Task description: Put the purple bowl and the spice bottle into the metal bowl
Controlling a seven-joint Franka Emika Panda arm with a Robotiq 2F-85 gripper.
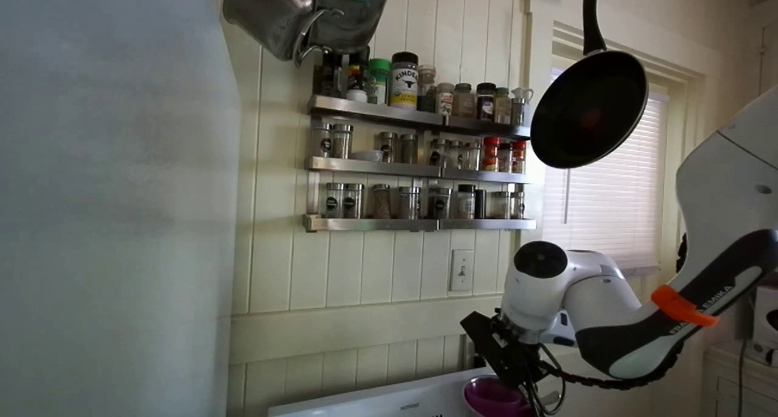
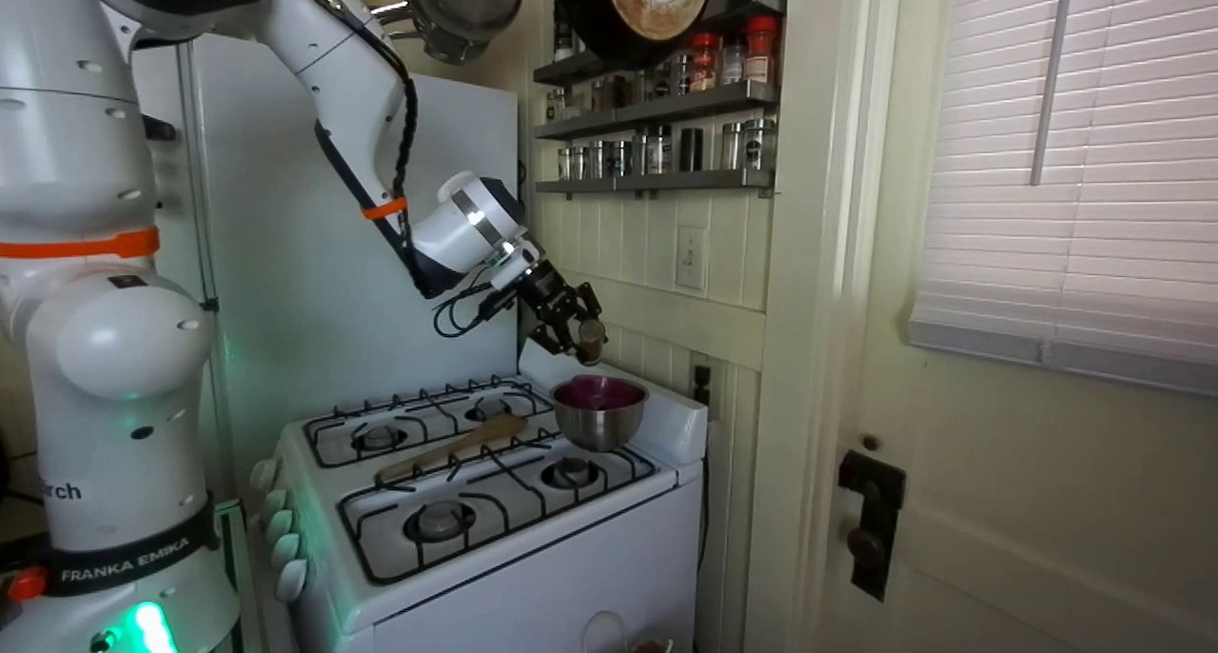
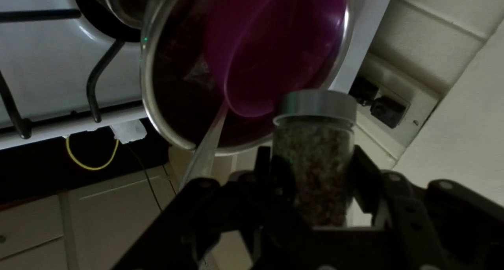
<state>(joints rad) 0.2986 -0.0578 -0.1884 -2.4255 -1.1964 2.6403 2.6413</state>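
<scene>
Gripper (image 3: 315, 167) clamped the spice bottle (image 2: 591, 340) above the metal bowl (image 2: 597, 430) near the back edge of the stove (image 2: 561, 572); dropped off-centre, it risked bouncing out off the purple bowl (image 3: 271, 57) tilted inside.

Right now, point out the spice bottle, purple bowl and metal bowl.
Spice bottle (image 3: 317, 159): wrist view, on its clear side.
Purple bowl (image 3: 277, 57): wrist view, on its inner surface.
Metal bowl (image 2: 599, 430): in an exterior view, on its outer wall.

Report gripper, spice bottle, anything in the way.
Gripper holds spice bottle, not yet in metal bowl. Purple bowl inside, tilted; pale handle sticks out. Both may crowd placement.
</scene>
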